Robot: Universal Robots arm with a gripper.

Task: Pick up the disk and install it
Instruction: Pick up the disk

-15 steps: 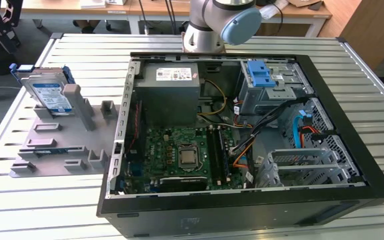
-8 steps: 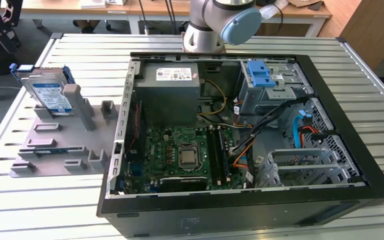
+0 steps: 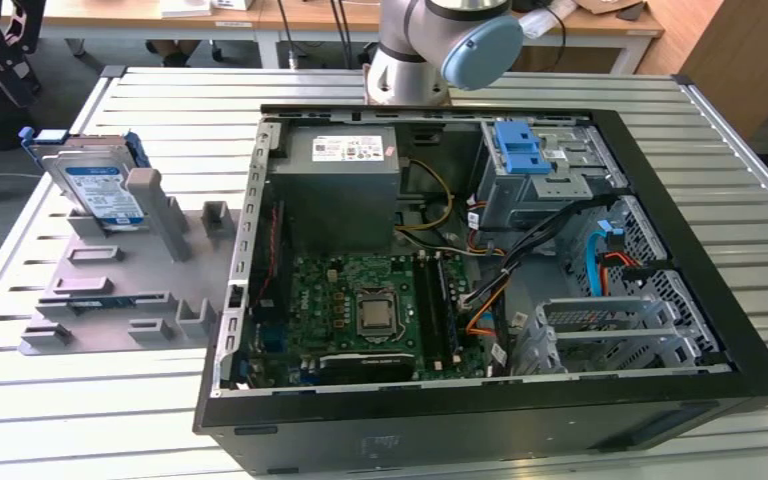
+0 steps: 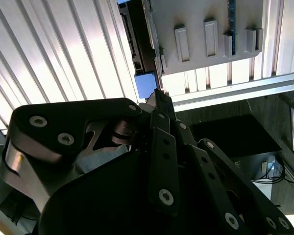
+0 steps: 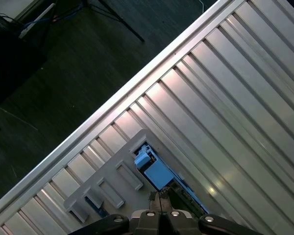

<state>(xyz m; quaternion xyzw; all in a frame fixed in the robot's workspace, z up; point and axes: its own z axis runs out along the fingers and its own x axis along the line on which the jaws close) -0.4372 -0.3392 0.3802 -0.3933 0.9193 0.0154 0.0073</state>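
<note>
The disk (image 3: 97, 185), silver with a white-and-blue label and a blue carrier frame, stands on edge in the grey fixture (image 3: 117, 290) at the exterior view's left. In both wrist views I look down on it from well above. Its blue carrier edge (image 5: 151, 165) (image 4: 146, 84) shows just past my gripper (image 5: 160, 197) (image 4: 159, 94). The two black fingertips meet at a point with nothing between them, and they are apart from the disk.
An open computer case (image 3: 478, 250) fills the middle of the slatted metal table (image 3: 157, 90), with a grey power-supply box (image 3: 347, 180) and a blue-latched drive cage (image 3: 534, 165) inside. The arm's base (image 3: 411, 55) stands behind the case. The table edge (image 5: 112, 112) and dark floor lie beyond the fixture.
</note>
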